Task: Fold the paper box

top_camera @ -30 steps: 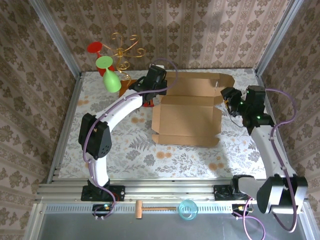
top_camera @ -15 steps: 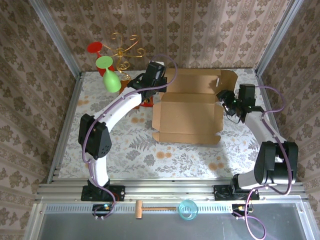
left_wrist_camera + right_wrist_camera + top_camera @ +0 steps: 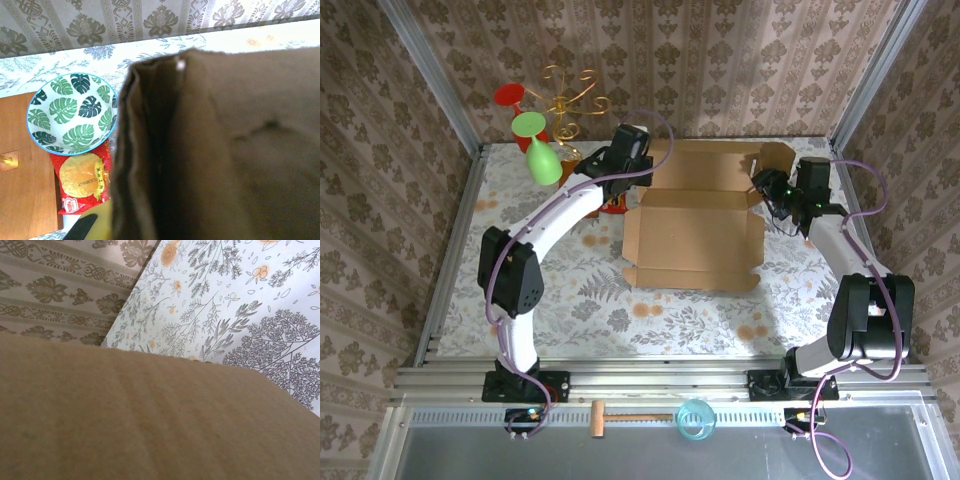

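Top external view shows the paper box (image 3: 695, 240) in the middle of the table (image 3: 570, 295), long side left to right, lid toward the back wall (image 3: 720, 60). The left gripper (image 3: 640, 178) pinches its back-left corner. The right gripper (image 3: 765, 190) has moved farther back, and I cannot tell its grip.

A leaf-patterned bowl (image 3: 71, 112) sits just above a red snack packet (image 3: 80, 182), beside a wooden board (image 3: 22, 170). A mallet (image 3: 620, 418) and blue cup (image 3: 695, 418) lie past the floral bench (image 3: 570, 290).

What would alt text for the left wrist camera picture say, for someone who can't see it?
Brown cardboard of the paper box, very close, covers the middle and right. Left of it, a leaf-print bowl lies above a red snack packet in the picture, by a wooden board.
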You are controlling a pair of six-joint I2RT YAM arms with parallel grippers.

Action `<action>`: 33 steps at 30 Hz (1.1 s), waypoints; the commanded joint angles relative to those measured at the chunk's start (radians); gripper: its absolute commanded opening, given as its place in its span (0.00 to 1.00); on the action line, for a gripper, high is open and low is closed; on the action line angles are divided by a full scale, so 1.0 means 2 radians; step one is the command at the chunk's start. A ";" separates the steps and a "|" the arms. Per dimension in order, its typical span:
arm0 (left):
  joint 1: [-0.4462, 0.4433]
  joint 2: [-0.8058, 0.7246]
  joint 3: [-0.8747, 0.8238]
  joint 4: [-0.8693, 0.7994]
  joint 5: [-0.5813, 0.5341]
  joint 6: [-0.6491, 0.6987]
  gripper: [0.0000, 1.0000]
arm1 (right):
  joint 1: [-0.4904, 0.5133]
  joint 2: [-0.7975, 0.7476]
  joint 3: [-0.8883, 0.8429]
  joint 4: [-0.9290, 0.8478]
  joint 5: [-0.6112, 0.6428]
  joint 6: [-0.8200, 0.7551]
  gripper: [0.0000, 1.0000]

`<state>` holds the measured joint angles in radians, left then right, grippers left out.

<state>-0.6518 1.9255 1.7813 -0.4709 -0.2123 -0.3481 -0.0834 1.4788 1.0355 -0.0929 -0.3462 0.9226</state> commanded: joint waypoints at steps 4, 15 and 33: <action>0.004 0.012 0.032 0.002 0.012 -0.011 0.00 | 0.027 -0.003 0.004 0.016 -0.009 0.019 0.52; 0.004 0.011 0.038 0.002 0.012 -0.013 0.00 | 0.060 0.036 0.019 -0.006 0.011 0.013 0.49; 0.047 0.024 0.068 -0.032 0.062 0.010 0.00 | 0.018 -0.133 0.084 -0.090 -0.079 -0.082 0.56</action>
<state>-0.5732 1.9511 1.8736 -0.5190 -0.1406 -0.3431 -0.0158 1.3033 1.1774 -0.2413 -0.4385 0.8066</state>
